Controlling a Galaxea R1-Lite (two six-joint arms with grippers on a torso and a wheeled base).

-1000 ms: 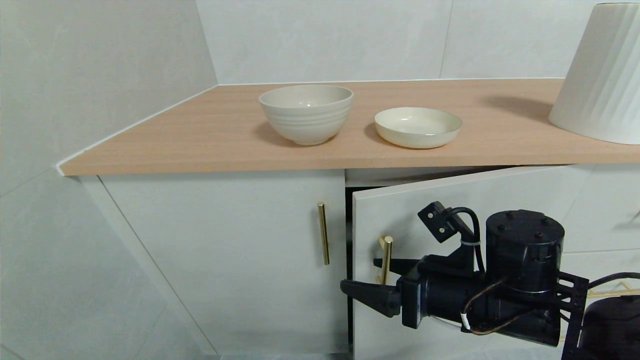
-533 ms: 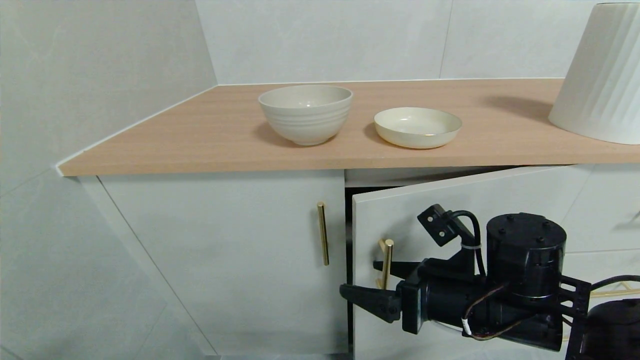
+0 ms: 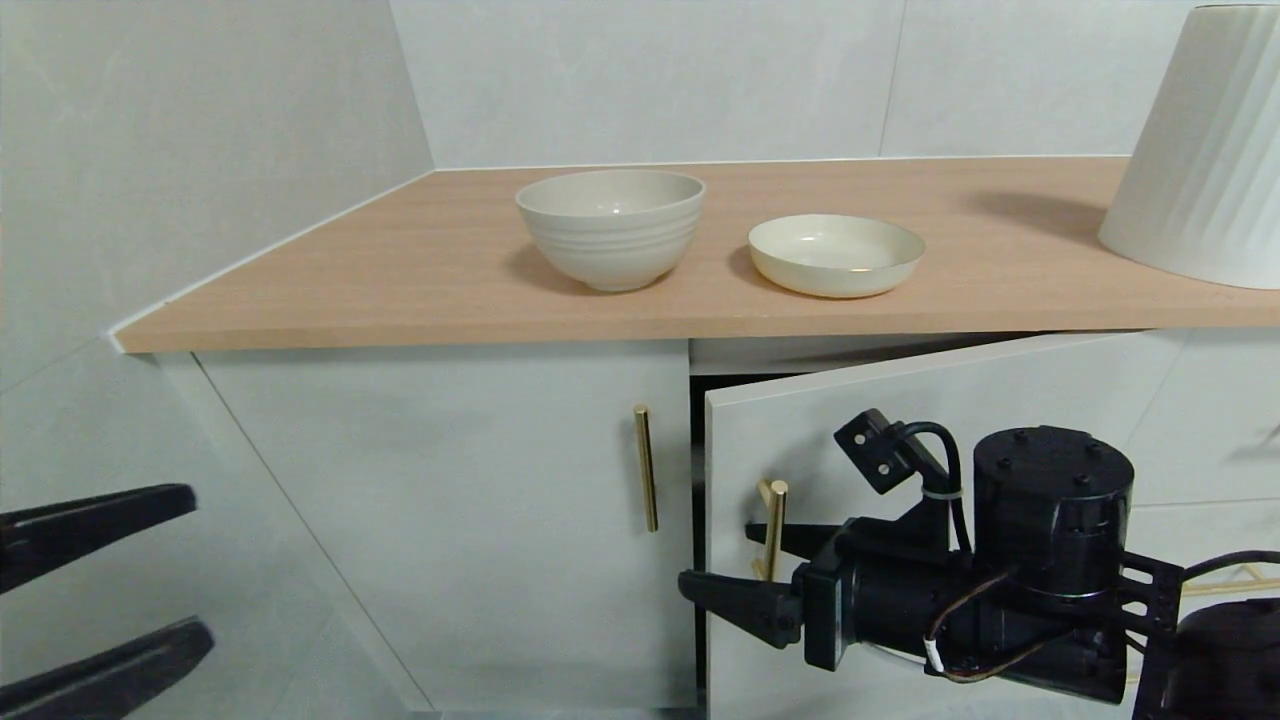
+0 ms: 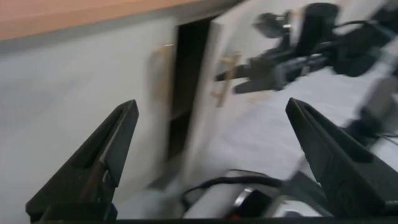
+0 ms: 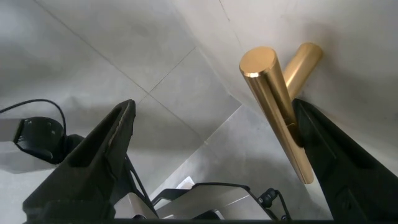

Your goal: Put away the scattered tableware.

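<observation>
Newly entered at the near left, the left gripper hangs with fingers wide apart (nothing between them). Further right, the right gripper, also spread, straddles the brass handle of the ajar cabinet door. Farther off, bowl and shallow dish sit side by side on the bench.

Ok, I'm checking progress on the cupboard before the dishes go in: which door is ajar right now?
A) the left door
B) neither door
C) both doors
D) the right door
D: the right door is swung out with a dark gap at its edge. Its gold handle sits between the fingers of the open right end effector, and the left door sits flush.
</observation>
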